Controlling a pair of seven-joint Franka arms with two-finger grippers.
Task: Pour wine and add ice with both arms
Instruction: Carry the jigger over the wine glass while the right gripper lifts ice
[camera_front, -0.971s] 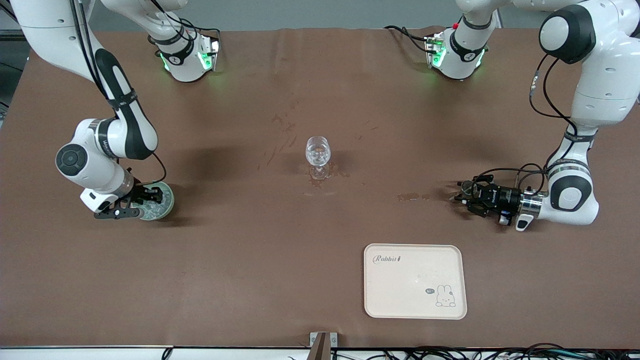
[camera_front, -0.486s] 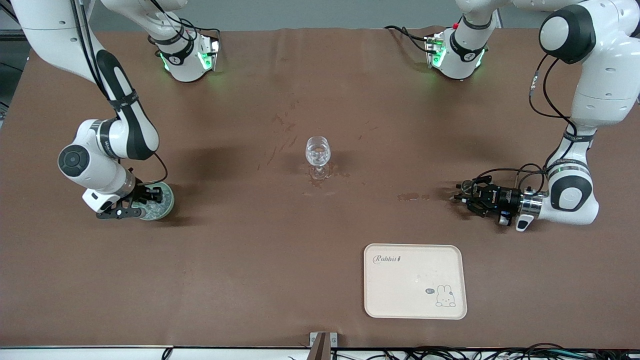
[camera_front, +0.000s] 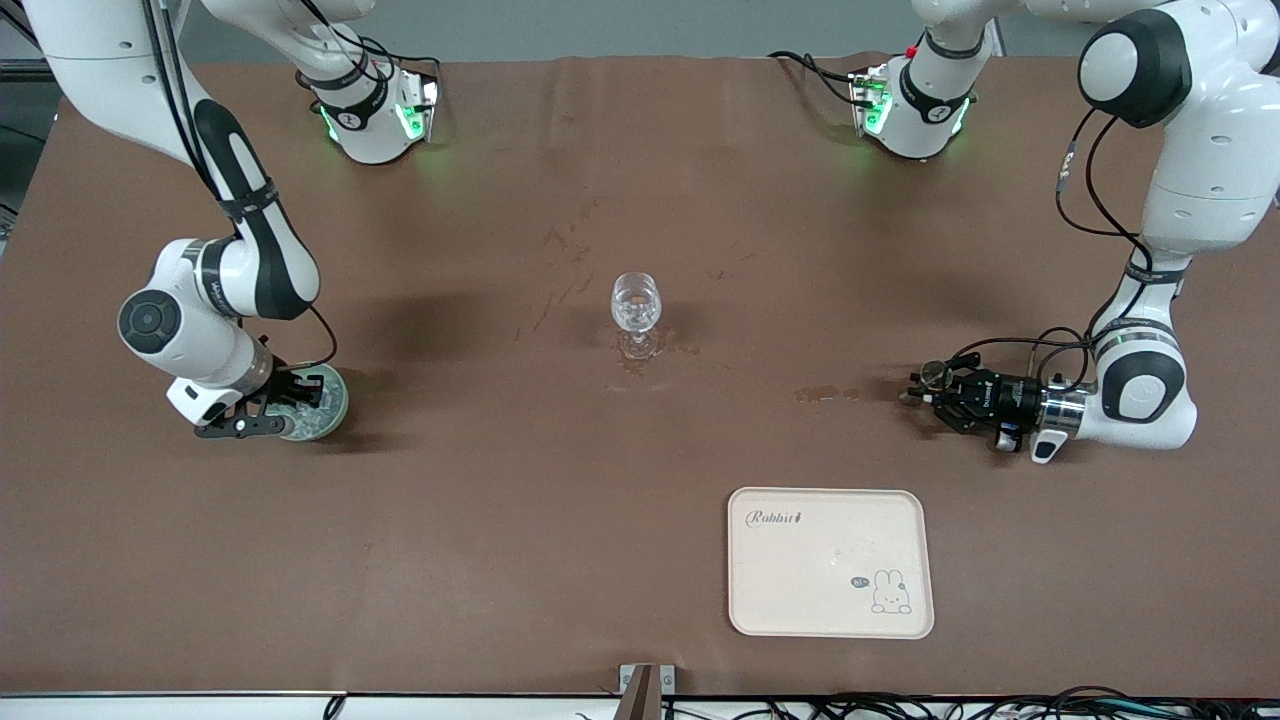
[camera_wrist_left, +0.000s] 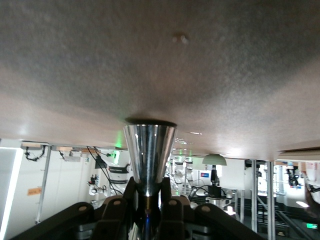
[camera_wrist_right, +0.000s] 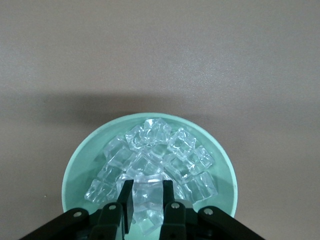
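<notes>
At the front view's lower left we see the right end effector (camera_front: 262, 408) down in the bowl (camera_front: 330, 410), fingers (camera_wrist_right: 127, 200) clamped on one lump of the ice (camera_wrist_right: 152, 162). At mid-right, the left end effector (camera_front: 925, 392) lies sideways just above the desk (camera_front: 500, 520), gripping a metal cup (camera_wrist_left: 149, 155). A glass (camera_front: 636, 310) stands mid-frame.
</notes>
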